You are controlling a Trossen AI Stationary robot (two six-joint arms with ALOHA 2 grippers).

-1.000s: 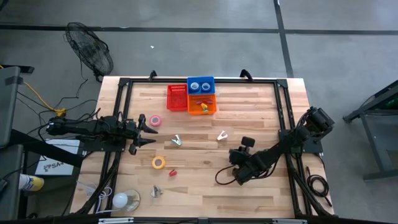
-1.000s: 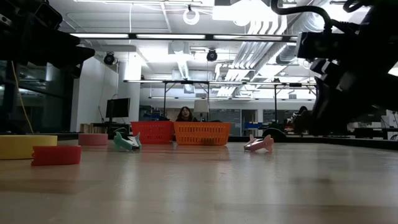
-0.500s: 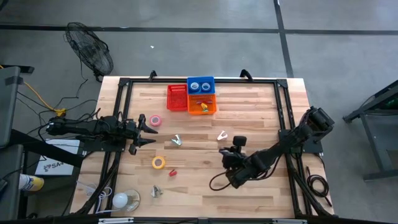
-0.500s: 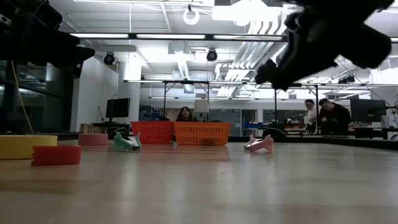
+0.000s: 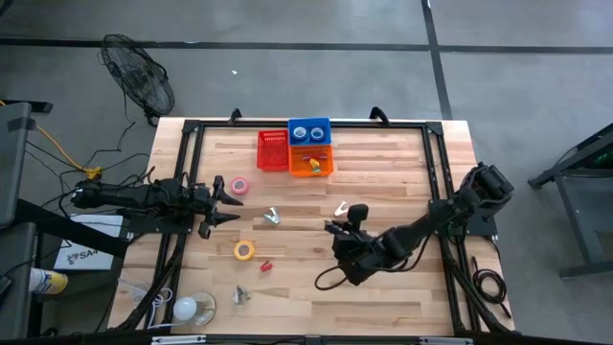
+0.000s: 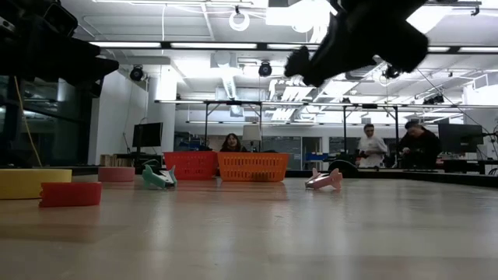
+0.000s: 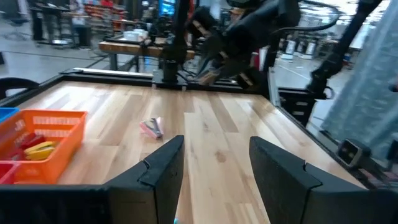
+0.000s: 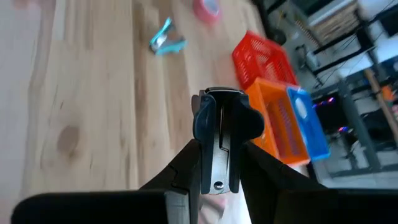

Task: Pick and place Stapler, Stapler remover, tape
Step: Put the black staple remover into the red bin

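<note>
My right gripper point(image 5: 335, 230) hovers over the table's middle, shut on a dark blue staple remover point(image 8: 221, 124); it shows high in the low view point(image 6: 299, 66). My left gripper point(image 5: 228, 201) waits open at the left side, near a pink tape roll point(image 5: 238, 185). Lying flat on the wood are a yellow tape roll point(image 5: 244, 250), a teal staple remover point(image 5: 271, 218), a pink staple remover point(image 5: 342, 209) and a small red stapler point(image 5: 266, 265). My right gripper pinches the dark blue staple remover between its two fingers, which lie on its two flat sides near the metal jaws point(image 8: 217, 165). Its blue rounded end point(image 8: 224, 112) sticks out beyond the fingertips. The remover is lifted clear of the table.
At the far edge stand a red basket point(image 5: 273, 150), an orange basket point(image 5: 311, 161) and a blue basket point(image 5: 309, 130). A silver clip point(image 5: 239, 295) and a light bulb point(image 5: 187, 308) lie near the near-left corner. People stand in the room behind.
My right arm has swung toward the table's left and a little toward the far edge, and has risen, carrying the staple remover with it. My left arm has kept still.
</note>
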